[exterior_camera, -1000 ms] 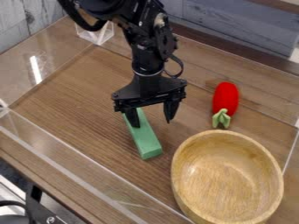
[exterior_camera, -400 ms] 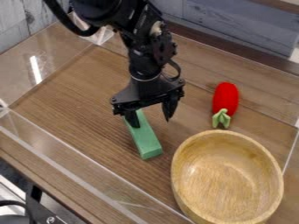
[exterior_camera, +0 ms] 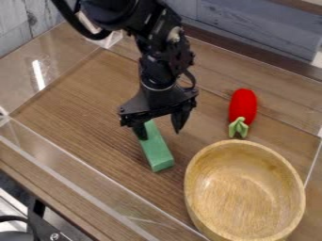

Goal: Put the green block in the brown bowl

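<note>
The green block [exterior_camera: 156,150] lies flat on the wooden table, a narrow bar running from upper left to lower right. My gripper [exterior_camera: 157,120] points straight down over the block's far end, its black fingers open and spread to either side of the bar. I cannot tell whether the fingertips touch the block. The brown bowl [exterior_camera: 246,196] sits empty at the lower right, its left rim close to the block's near end.
A red pepper-shaped toy with a green stem [exterior_camera: 240,109] lies right of the gripper, just beyond the bowl. Clear plastic walls [exterior_camera: 75,179] fence the table at the front and left. The black arm [exterior_camera: 132,24] reaches in from the upper left.
The gripper has dropped a little toward the block and shifted slightly toward the front left, with a small roll of the wrist. Its fingers stay open. Block, bowl and pepper have not moved.
</note>
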Controlling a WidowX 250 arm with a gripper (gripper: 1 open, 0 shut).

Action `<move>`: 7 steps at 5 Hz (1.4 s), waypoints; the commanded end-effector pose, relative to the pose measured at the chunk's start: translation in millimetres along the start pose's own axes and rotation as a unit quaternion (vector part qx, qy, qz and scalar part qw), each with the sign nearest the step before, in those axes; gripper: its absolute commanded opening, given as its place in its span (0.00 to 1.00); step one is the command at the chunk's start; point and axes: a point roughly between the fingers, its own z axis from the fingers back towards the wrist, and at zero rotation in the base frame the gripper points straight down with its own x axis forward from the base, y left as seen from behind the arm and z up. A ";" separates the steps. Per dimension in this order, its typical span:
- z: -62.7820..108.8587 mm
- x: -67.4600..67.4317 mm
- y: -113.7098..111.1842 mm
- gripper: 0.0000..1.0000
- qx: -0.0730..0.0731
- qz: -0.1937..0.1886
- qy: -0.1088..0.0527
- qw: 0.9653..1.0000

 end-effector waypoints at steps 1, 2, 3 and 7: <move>2.2 -16.6 14.2 1.00 0.038 0.014 0.021 0.999; 9.6 -20.6 9.9 0.00 0.034 0.027 0.035 0.998; 13.7 -19.9 3.3 0.00 0.026 0.052 0.056 0.997; 30.0 -27.2 -29.6 0.00 -0.016 0.039 0.113 0.993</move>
